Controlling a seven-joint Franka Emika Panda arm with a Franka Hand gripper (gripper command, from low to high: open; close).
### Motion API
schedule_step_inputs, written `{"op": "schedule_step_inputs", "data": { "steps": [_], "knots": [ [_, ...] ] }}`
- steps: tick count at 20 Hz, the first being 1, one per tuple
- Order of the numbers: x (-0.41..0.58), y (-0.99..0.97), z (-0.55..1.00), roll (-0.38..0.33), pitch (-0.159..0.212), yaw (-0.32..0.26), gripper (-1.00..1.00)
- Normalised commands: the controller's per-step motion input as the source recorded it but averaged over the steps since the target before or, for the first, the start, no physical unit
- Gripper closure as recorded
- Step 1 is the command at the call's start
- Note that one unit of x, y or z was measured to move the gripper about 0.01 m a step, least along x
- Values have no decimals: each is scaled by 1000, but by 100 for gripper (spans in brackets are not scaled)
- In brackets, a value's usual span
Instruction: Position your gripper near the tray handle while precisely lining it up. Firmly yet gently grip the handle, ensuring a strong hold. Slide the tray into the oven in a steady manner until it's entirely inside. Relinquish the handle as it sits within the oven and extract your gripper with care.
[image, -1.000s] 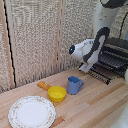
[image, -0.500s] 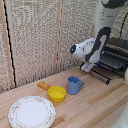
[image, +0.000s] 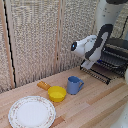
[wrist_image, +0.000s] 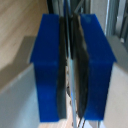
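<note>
The wooden table (image: 95, 107) carried the whole scene, and at the exterior view's right stood the oven (image: 118, 50), dark and boxy, directly beyond the jaws. The bulky white arm (image: 102, 25) dropped down in front of it, bending to the gripper (image: 89, 64), which sat low at the oven's mouth. The tray (image: 102, 70) stuck out of the oven over the table, its thin dark bars running straight back from the jaws. In the wrist view the two blue fingers (wrist_image: 50, 65) were pressed nearly together, only a thin dark strip between them, and they looked clamped on the tray's front edge bar. Well away from the jaws, toward the exterior view's left, lay the round patterned plate (image: 31, 111). Nearer the jaws stood the blue mug (image: 74, 85), and just beside it the yellow bowl (image: 56, 93).
</note>
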Motion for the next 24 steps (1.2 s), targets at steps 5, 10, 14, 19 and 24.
{"op": "schedule_step_inputs", "data": {
  "steps": [5, 10, 14, 19, 24],
  "knots": [
    [-342, -887, 456, -20, -47, 50, 100],
    [-330, -926, 242, -63, -18, 31, 100],
    [-310, -978, 180, -81, 0, 2, 100],
    [-303, -998, 209, -62, 0, 0, 100],
    [-282, -989, 234, -61, 0, 1, 100]
  ]
}}
